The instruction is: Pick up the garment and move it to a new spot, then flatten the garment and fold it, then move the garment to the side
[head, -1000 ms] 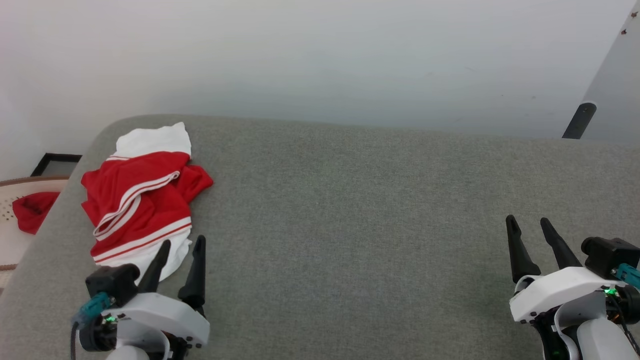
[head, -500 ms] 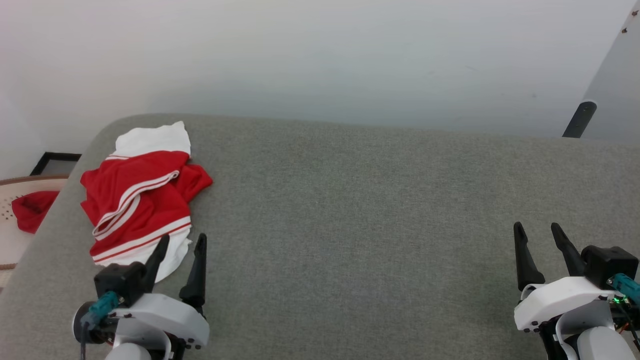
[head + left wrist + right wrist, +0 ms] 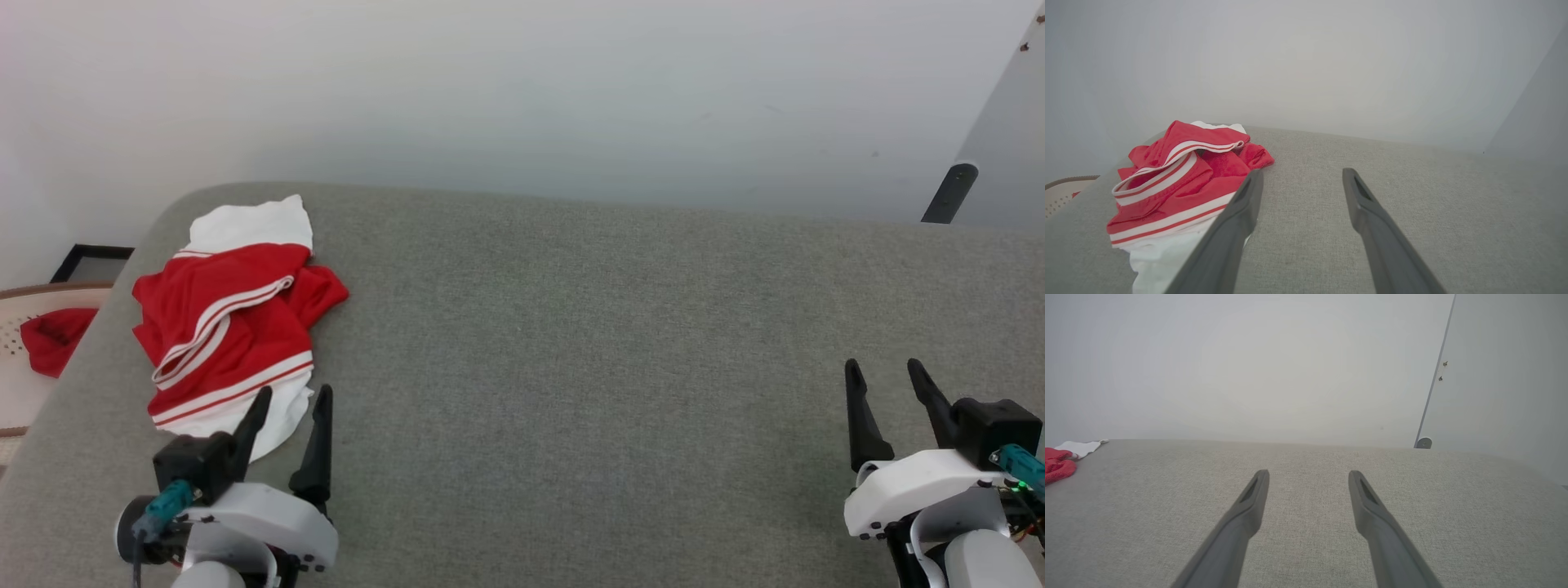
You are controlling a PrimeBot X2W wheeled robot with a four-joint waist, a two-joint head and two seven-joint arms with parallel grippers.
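Garment (image 3: 224, 322) bunched at grey surface (image 3: 571, 343) left edge; left gripper (image 3: 295, 390) spread beside; right gripper (image 3: 882, 364) spread, well apart.

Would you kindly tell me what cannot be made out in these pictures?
- Head view: the garment is crumpled, so its own folds hide any chest print.
- Left wrist view: the left hand and the bottom edge hide the garment's near white edge.
- Head view: a red item at the left is partly hidden by the grey surface; unidentifiable.

Nothing readable here, folks.
The bunched-up garment (image 3: 224, 327) shows just red cloth and white stripes, no legible lettering.
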